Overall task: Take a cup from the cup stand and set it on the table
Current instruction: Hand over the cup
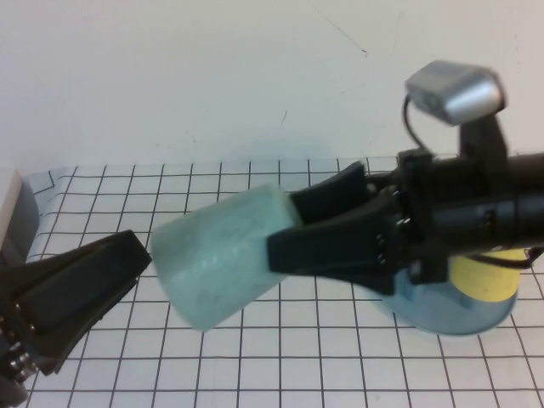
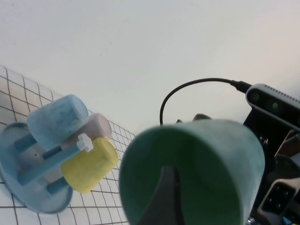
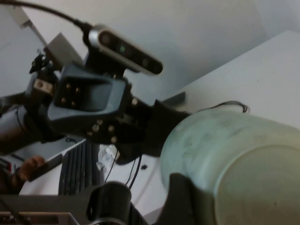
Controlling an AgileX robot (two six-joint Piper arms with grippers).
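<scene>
My right gripper (image 1: pixel 285 225) is shut on the pale mint-green cup (image 1: pixel 225 255) near its base. It holds the cup on its side above the gridded table (image 1: pixel 280 357), mouth toward my left gripper (image 1: pixel 136 263). The left gripper is open at the lower left, its tips right by the cup's rim. In the left wrist view the cup's mouth (image 2: pixel 192 173) fills the lower middle of the frame, and one dark finger (image 2: pixel 164 199) shows in front of it. In the right wrist view the cup's base (image 3: pixel 253 183) is close up. The blue cup stand (image 1: pixel 442 319) sits behind the right arm.
The stand (image 2: pixel 28 187) still holds a light blue cup (image 2: pixel 56 119), a yellow cup (image 2: pixel 89 164) and a pale pinkish cup (image 2: pixel 96 126) around the white knob (image 2: pixel 84 142). A grey box (image 1: pixel 13 212) stands at the table's far left edge.
</scene>
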